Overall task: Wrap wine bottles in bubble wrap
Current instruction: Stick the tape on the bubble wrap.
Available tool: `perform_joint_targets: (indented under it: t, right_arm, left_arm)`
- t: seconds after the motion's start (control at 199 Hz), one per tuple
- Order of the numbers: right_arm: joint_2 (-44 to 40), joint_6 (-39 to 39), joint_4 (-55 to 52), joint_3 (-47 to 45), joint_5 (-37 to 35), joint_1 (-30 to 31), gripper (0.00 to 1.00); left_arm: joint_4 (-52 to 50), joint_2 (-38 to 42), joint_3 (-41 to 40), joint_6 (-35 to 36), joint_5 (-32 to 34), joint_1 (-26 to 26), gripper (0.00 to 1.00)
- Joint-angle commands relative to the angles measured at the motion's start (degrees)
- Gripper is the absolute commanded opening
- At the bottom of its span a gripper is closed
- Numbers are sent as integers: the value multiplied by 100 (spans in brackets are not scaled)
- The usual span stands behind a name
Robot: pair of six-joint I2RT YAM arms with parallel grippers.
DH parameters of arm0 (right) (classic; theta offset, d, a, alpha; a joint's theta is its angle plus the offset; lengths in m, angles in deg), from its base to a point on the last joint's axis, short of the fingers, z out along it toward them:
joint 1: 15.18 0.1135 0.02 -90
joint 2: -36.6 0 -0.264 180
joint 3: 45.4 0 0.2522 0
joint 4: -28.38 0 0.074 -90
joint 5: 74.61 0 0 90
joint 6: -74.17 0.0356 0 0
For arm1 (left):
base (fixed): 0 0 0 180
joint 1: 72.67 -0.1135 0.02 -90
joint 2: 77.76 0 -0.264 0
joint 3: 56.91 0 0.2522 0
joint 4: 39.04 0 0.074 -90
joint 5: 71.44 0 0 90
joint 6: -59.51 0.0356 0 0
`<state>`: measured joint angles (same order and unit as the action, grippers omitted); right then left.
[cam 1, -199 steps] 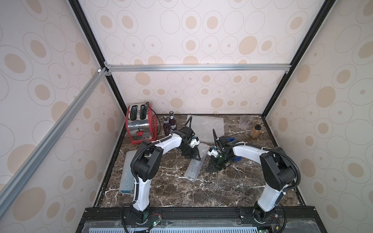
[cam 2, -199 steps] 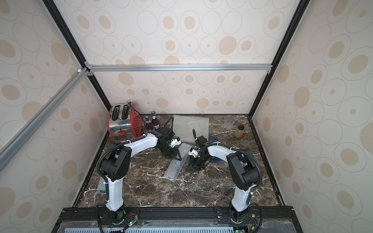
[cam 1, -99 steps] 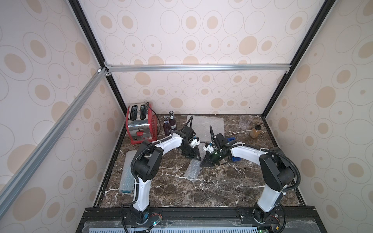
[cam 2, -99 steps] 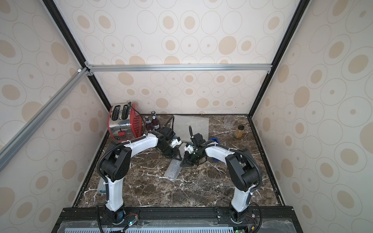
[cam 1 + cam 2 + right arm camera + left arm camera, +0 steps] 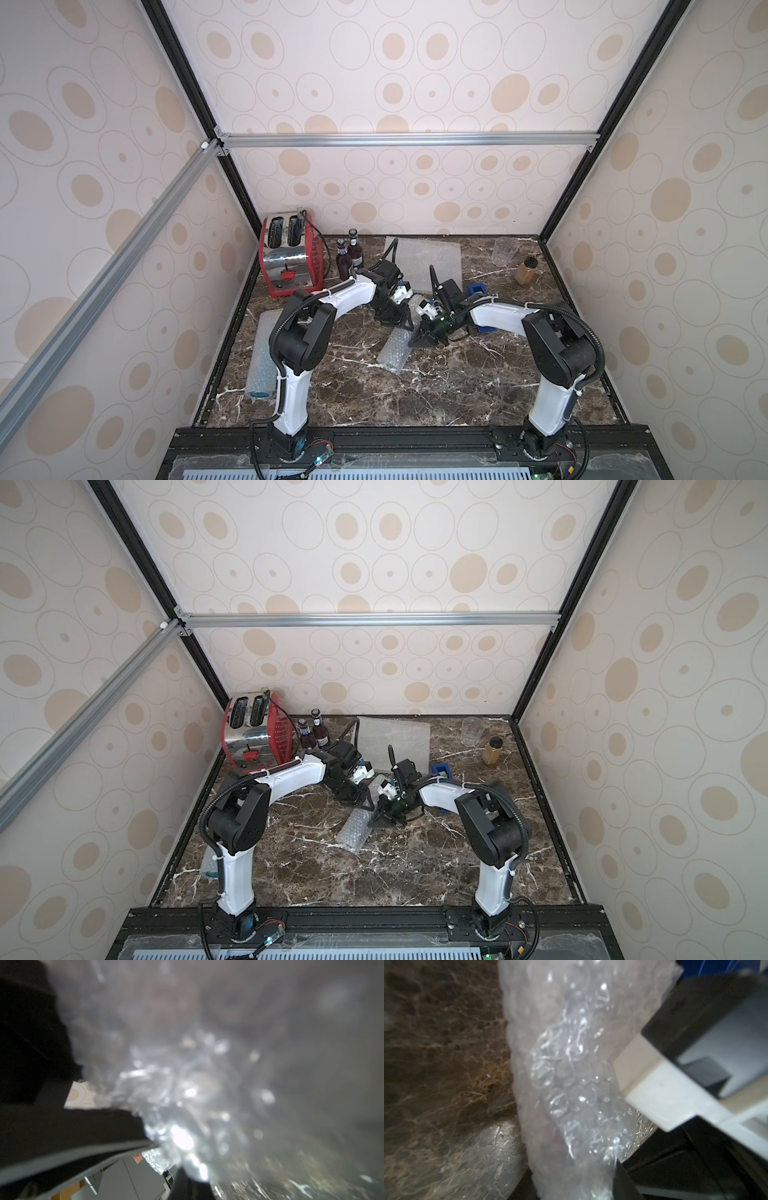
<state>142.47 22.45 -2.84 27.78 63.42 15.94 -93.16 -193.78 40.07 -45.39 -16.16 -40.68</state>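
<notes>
Bubble wrap [image 5: 571, 1076]: clear, glossy bubbled plastic. Tabletop [image 5: 457, 386]: polished, veined brown marble look. Toaster [image 5: 291, 266], at 10 o'clock: faced in mirror-finished metal.

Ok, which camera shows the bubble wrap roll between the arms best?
Left wrist: the bubble wrap roll fills it, bubbles sharp. Both top views show it small, far end hidden; right wrist blurs it.

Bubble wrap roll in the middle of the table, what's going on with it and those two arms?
Both arms work on the bubble wrap roll lying mid-table. The left gripper clasps its far end; the right gripper, shut, sits against the same end, though whether it pinches the wrap is unclear. Two purple bottles stand unwrapped by the toaster, and a flat sheet waits behind.
</notes>
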Motion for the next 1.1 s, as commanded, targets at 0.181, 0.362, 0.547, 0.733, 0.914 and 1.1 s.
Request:
perform_joint_targets:
  t: [0.181, 0.362, 0.547, 0.733, 0.914, 1.1]
  right_arm:
    - [-173, 1, -13, -383, -559, 209, 2]
    - [-95, 72, 75, -326, -664, 212, 1]
    - [382, 163, 465, -318, -858, 216, 1]
    - [177, 302, 671, -534, -1144, 211, 2]
    - [-1013, -142, -462, -620, -1967, 150, 7]
    - [-2269, -276, -1311, -787, -2847, -12, 15]
  left_arm:
    - [-370, -686, -496, 33, 1121, 210, 41]
    - [-395, -724, -446, 39, 1108, 212, 41]
    - [-386, -733, -466, 31, 1089, 224, 43]
    - [-349, -493, -530, -11, 1046, 225, 64]
    - [-439, 35, -454, -54, 1035, 239, 82]
    - [-391, 209, -642, -1, 1459, 350, 94]
